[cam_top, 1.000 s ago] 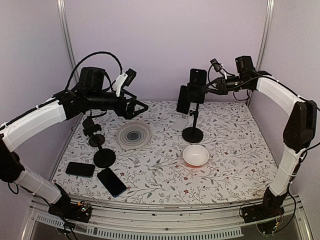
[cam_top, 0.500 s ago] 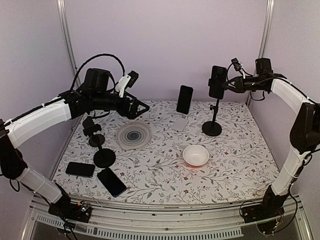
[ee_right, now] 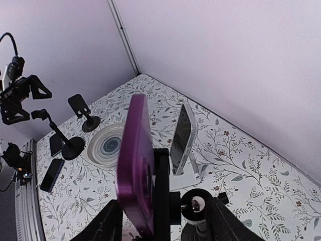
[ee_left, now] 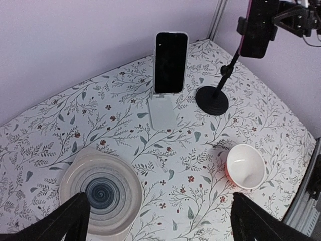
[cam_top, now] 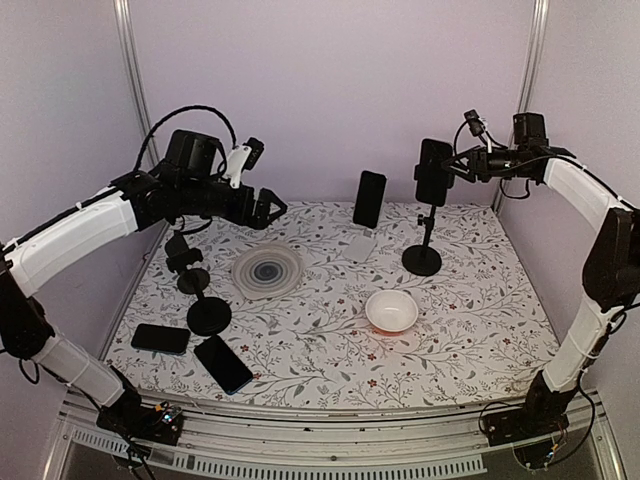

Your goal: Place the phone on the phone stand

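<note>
A purple-backed phone (cam_top: 432, 170) (ee_right: 135, 165) sits upright in the clamp of a black phone stand (cam_top: 421, 260) (ee_right: 164, 193) at the back right of the table. My right gripper (cam_top: 455, 166) (ee_right: 165, 226) hovers just to the right of that clamp, open, one finger on each side of phone and clamp and not pressing on either. A second phone (cam_top: 369, 198) (ee_left: 170, 63) leans on a white stand (cam_top: 360, 246). My left gripper (cam_top: 265, 208) (ee_left: 160, 226) hangs open and empty above the table's left half, over the striped plate (cam_top: 267, 270) (ee_left: 103, 188).
A white bowl (cam_top: 391, 311) (ee_left: 246, 165) sits mid-table. Two empty black stands (cam_top: 188, 262) (cam_top: 208, 315) stand at the left. Two dark phones (cam_top: 160, 338) (cam_top: 222, 364) lie flat near the front left corner.
My right arm carried the black stand and its phone from the centre to the back right, and its jaws have since opened. My left gripper drew back slightly to the left.
</note>
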You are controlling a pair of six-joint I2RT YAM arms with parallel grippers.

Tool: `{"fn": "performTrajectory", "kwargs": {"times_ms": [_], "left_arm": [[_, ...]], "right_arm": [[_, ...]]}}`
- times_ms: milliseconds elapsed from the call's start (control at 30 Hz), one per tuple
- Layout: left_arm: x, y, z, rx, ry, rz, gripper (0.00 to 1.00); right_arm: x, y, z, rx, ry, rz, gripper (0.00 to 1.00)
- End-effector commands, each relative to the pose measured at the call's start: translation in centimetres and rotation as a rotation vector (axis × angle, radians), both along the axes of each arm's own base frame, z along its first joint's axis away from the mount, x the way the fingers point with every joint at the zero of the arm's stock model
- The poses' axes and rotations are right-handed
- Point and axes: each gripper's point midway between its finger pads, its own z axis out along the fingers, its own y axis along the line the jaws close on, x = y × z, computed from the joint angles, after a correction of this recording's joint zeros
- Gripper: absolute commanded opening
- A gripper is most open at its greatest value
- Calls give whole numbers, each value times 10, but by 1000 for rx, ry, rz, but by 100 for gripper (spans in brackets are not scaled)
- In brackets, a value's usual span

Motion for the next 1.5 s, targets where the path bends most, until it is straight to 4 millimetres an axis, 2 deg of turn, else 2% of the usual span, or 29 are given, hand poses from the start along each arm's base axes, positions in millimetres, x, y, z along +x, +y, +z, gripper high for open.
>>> {"fn": "performTrajectory", "kwargs": {"times_ms": [0, 167, 267, 433, 567, 667, 833, 1000, 1100, 1233, 1367, 1467], "left_arm": [[-9, 29, 5, -24, 97, 171, 99], [-28, 42, -2, -63, 206, 264, 96], [-40, 59, -2, -36, 228, 323, 95], [-65, 92, -16, -23, 333, 477, 92], [-80, 117, -28, 46, 384, 571, 91], [-83, 131, -24, 90, 376, 626, 90], [-90, 154, -33, 125, 363, 703, 84], [-96, 168, -55, 169, 381, 726, 79], [-97, 173, -63, 184, 389, 725, 73], [-96, 180, -67, 186, 391, 737, 60], [-94, 183, -73, 192, 404, 741, 56], [-93, 184, -78, 205, 411, 743, 41]], "right_arm": [[-16, -3, 45, -3, -124, -16, 66], [-29, -7, 54, -25, -129, -48, 78], [-39, -12, 60, -44, -136, -82, 83], [-63, -16, 61, -62, -146, -107, 83], [-107, 8, 63, 14, -160, 72, 79], [-136, 25, 57, 27, -166, 214, 75], [-175, 53, 29, 60, -129, 411, 73], [-203, 86, -7, 93, -46, 561, 71], [-212, 97, -20, 101, -18, 614, 70], [-215, 103, -21, 113, -13, 646, 69], [-215, 106, -25, 115, 0, 658, 69], [-215, 107, -28, 114, 8, 661, 68]]}}
